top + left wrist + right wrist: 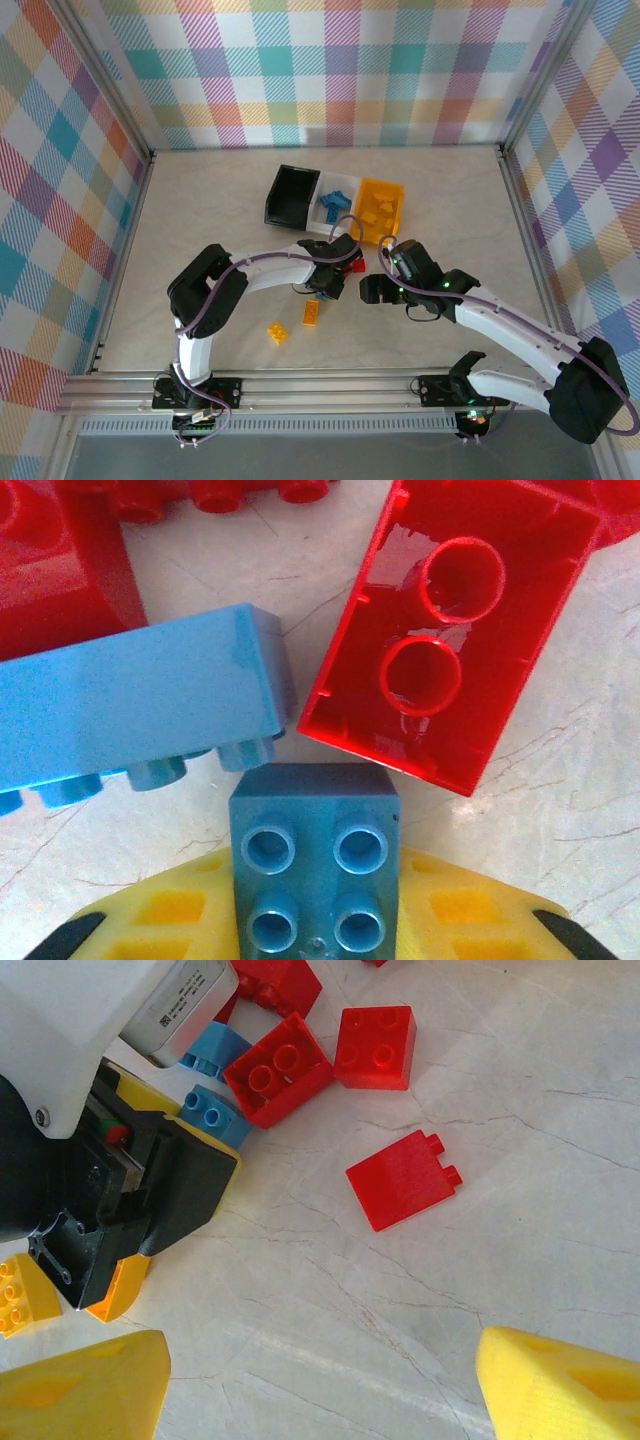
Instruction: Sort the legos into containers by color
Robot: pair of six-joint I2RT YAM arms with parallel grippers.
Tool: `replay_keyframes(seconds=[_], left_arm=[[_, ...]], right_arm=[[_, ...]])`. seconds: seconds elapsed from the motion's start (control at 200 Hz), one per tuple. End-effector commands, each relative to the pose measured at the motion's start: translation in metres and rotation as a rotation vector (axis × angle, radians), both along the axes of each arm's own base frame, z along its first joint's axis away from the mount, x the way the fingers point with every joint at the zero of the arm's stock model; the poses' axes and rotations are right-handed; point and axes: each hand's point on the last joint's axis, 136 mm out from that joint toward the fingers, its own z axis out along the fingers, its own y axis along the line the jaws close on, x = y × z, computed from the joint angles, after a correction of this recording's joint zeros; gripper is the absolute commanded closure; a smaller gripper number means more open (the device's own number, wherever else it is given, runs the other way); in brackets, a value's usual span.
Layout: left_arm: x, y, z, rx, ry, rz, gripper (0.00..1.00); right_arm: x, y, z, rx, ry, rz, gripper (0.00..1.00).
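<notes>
in the left end effector (318,915), gripped, a blue lego (314,860); right end effector (320,1380) open

Pale marbled table (450,200); legos (277,333) and containers (292,195) on it

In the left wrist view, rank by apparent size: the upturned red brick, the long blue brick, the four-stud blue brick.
1. the upturned red brick
2. the long blue brick, though the frame edge crops it
3. the four-stud blue brick, also cropped

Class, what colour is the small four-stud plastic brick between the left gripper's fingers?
That four-stud brick is blue; left wrist view best.
</notes>
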Motion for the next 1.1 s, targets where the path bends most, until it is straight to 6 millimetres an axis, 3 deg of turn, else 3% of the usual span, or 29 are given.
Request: replay_keyframes(seconds=[0.0, 0.31, 0.53, 0.77, 0.91, 1.095], left_arm=[[-0.005, 0.014, 0.016, 0.039, -0.024, 0.005, 0.71], [-0.002, 0.038, 0.050, 0.020, -0.091, 0.040, 0.71], [0.013, 0.061, 0.076, -0.021, -0.126, 0.091, 0.70], [0.049, 0.085, 0.112, -0.078, -0.159, 0.141, 0.70], [0.082, 0.097, 0.129, -0.114, -0.177, 0.175, 0.70], [0.114, 0.093, 0.146, -0.181, -0.185, 0.188, 0.70]], right_arm=[[0.004, -0.001, 0.003, 0.005, -0.017, -0.005, 0.20], [0.003, 0.003, -0.001, 0.015, 0.005, -0.001, 0.20], [0.005, 0.011, -0.005, 0.028, 0.025, 0.012, 0.20], [0.006, 0.017, -0.013, 0.029, 0.054, 0.029, 0.20], [0.008, 0.021, -0.015, 0.031, 0.064, 0.038, 0.20], [0.010, 0.022, -0.017, 0.020, 0.064, 0.044, 0.20]])
